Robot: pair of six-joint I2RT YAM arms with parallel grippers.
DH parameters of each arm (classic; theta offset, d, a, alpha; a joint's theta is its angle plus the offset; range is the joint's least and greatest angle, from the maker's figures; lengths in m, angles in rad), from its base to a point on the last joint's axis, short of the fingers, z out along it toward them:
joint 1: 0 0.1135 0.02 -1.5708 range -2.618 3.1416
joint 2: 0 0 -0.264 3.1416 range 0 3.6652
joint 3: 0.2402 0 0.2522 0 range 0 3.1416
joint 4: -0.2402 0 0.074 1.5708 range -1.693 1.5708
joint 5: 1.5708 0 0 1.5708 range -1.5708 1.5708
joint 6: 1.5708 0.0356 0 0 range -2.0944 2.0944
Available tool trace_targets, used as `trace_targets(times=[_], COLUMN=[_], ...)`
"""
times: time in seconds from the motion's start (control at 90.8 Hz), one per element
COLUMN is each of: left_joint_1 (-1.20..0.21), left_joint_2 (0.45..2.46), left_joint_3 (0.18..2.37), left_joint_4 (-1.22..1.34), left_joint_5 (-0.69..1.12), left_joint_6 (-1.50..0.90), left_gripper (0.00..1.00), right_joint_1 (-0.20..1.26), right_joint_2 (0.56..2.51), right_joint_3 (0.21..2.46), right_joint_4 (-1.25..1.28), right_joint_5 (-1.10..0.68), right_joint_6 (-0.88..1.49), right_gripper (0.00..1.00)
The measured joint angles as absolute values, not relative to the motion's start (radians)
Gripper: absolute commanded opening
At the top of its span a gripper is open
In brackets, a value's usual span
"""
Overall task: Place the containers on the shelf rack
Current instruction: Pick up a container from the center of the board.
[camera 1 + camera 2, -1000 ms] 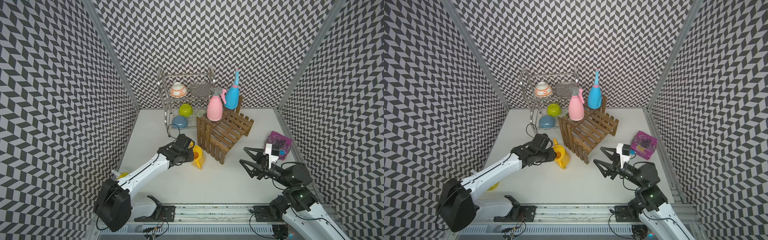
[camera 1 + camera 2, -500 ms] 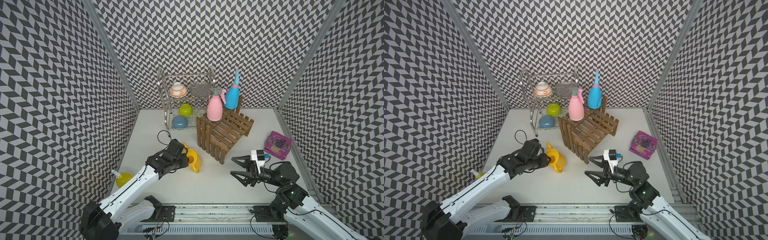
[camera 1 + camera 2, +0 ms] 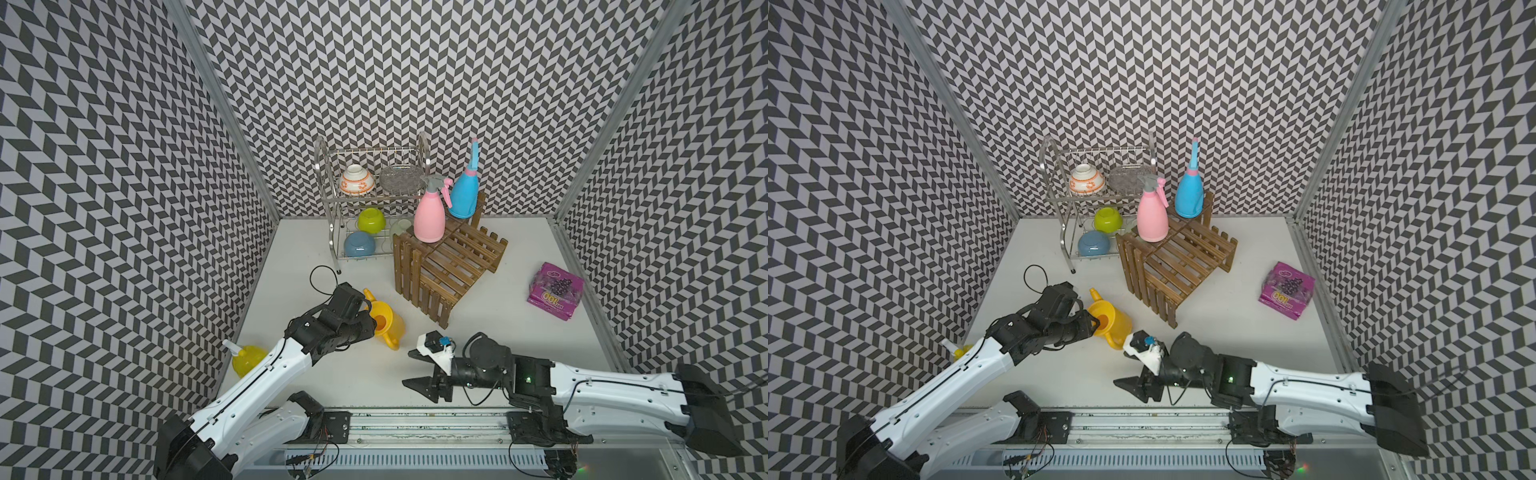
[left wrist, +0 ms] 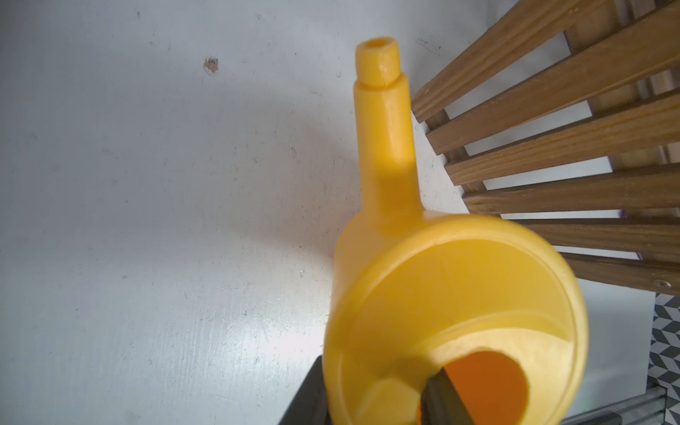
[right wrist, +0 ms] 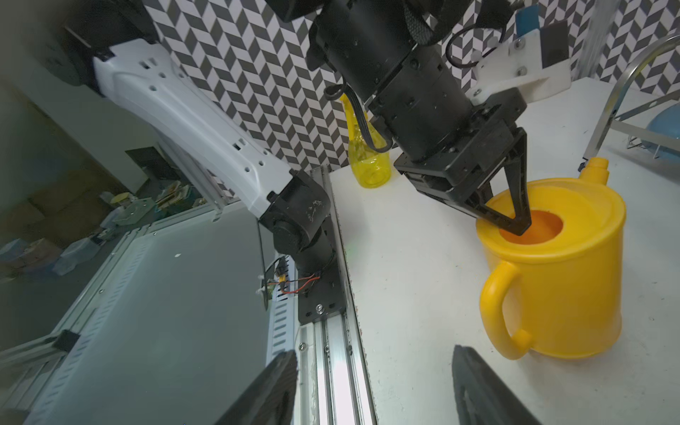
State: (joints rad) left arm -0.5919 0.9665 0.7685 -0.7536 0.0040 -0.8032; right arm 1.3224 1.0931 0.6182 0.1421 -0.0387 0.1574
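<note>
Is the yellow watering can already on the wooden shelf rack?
No, the watering can is off the shelf rack, its rim pinched by the left gripper.

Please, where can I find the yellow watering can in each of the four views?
In a top view: watering can, below centre, in front of the shelf rack.
In a top view: left of centre, same spot by the rack.
Left wrist: close up, from above its lid, beside the rack's slats.
Right wrist: side on, handle facing the camera.
Shared landmark: the left tool, clamped on the can's opening rim, shows in every view.
</note>
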Motion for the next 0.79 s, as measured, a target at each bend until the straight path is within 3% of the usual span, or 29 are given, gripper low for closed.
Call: trace_targets(times=[0.154, 0.341, 0.793], left_joint_1=[-0.592, -0.592, -0.592], left_joint_2=[0.966, 0.961, 0.953], left_joint_3=[0.768, 0.768, 0.768], left_joint_4=[-0.754, -0.757, -0.762], left_joint_5=[0.015, 0.024, 0.065], left_joint_6=[-0.805, -0.805, -0.806], left_gripper=[0.22, 0.22, 0.22], right_joint_1=[1.385, 1.397, 1.401], right_joint_2=[1.254, 1.399, 1.574], right_joint_3=[0.729, 0.809, 0.892], right_joint_4=[0.080, 0.001, -0.032], right_joint_5=[0.191, 0.389, 0.591], right_joint_6=[0.208, 0.286, 0.338], right_gripper=[0.59, 0.57, 0.35])
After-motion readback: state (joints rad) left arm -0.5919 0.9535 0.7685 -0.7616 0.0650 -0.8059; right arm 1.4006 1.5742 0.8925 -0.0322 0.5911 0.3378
